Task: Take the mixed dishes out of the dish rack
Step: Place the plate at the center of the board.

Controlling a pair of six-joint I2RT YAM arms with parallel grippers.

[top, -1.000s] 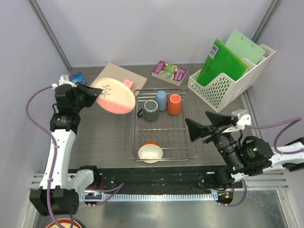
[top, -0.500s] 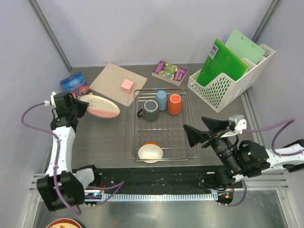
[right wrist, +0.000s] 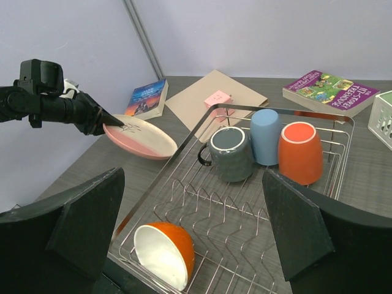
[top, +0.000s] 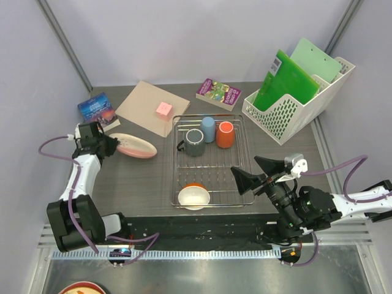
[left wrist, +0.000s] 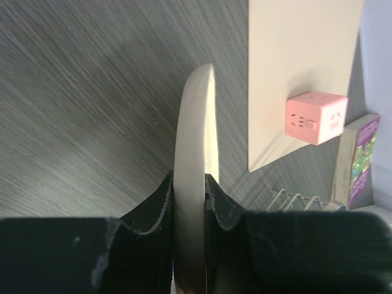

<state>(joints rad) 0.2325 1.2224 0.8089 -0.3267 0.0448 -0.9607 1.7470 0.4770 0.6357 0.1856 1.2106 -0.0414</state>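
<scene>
My left gripper (top: pixel 109 145) is shut on the rim of the pink round plate (top: pixel 133 146), which is held steeply tilted, low over the table left of the dish rack (top: pixel 173 165). In the left wrist view the plate's edge (left wrist: pixel 195 141) runs between both pads of that gripper (left wrist: pixel 188 184). Inside the rack stand a dark grey mug (top: pixel 195 142), a light blue cup (top: pixel 208 129) and an orange mug (top: pixel 225 135), all upside down. A small bowl (top: pixel 193 196), orange outside and white inside, lies on its side at the front. My right gripper (top: pixel 246 168) hangs open over the rack's right front, holding nothing.
A white perforated file holder (top: pixel 294 92) with green folders stands at the back right. A purple book (top: pixel 218 93) lies behind the rack. A tan board (top: pixel 147 104) with a pink cube (top: pixel 163 109) and a blue book (top: pixel 96 108) lie at the back left.
My left arm has swung the plate down and leftward from higher up to a steep tilt by the table. The open right gripper has crept left toward the rack.
</scene>
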